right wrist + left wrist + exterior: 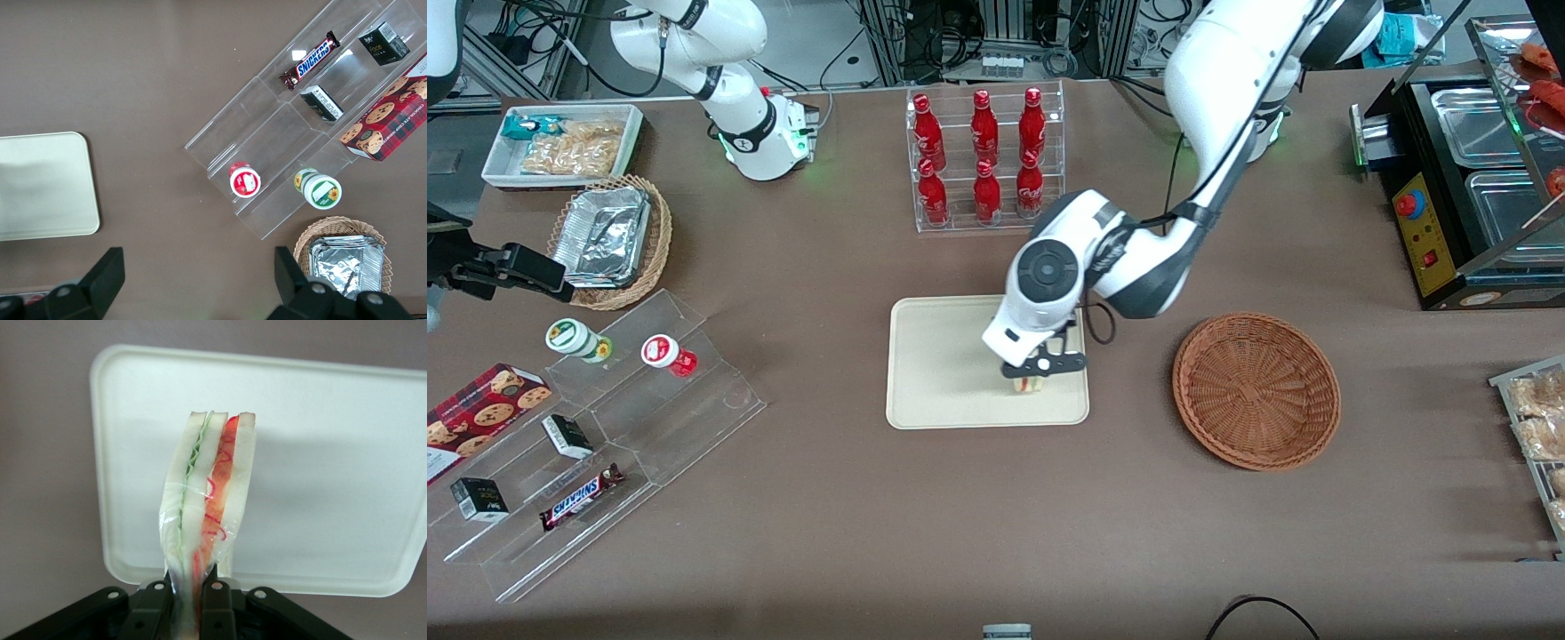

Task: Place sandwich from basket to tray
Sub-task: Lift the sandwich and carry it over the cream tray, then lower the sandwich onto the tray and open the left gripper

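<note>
While the woven basket point(1256, 389) sits bare, the claw point(190, 603) pinches the film-wrapped triangular sandwich point(208, 513) above the smooth tray point(320, 480)

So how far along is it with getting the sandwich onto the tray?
Nearly done. The basket is empty, so the pickup is finished. The gripper is shut on the sandwich, holding it over the tray, near the edge toward the basket. Whether it touches the tray cannot be told. Left: set it down, open, withdraw.
</note>
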